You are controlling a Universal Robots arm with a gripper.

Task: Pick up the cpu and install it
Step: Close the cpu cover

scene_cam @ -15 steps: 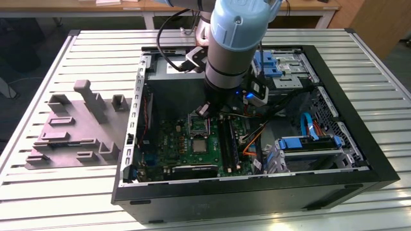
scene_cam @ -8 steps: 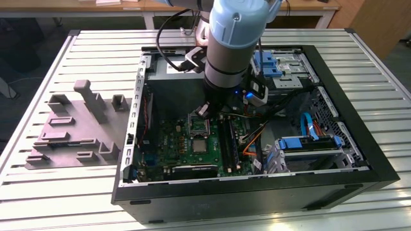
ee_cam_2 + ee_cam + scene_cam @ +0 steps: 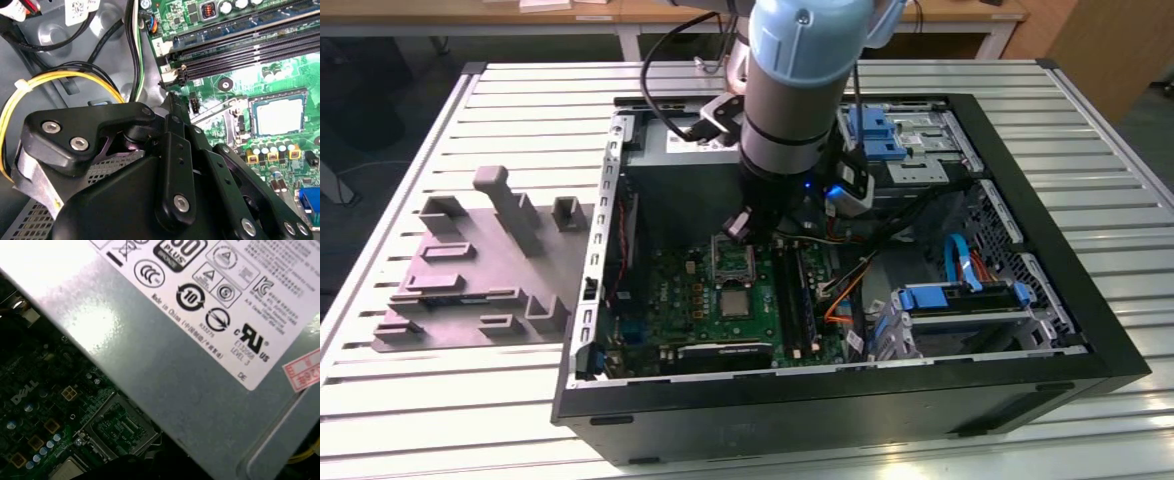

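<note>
The cpu (image 3: pixel 277 116) is a pale silvery square lying flat inside its metal-framed socket on the green motherboard (image 3: pixel 235 75). In the exterior view the cpu (image 3: pixel 736 303) sits just in front of the socket's hinged frame (image 3: pixel 732 261), which stands open. My gripper (image 3: pixel 739 228) hangs inside the computer case, just behind that frame and above the board. In the second wrist view the gripper (image 3: pixel 169 100) looks shut and holds nothing. Its tip is close to the thin silver socket lever (image 3: pixel 212 111), a short way from the cpu.
The black computer case (image 3: pixel 1067 300) stands open on a slatted metal table (image 3: pixel 480 400). Memory slots (image 3: pixel 250 47), yellow and black cables (image 3: pixel 60 80) and a grey power supply (image 3: pixel 190 355) crowd the gripper. A grey plastic fixture (image 3: pixel 467 280) lies at the exterior view's left.
</note>
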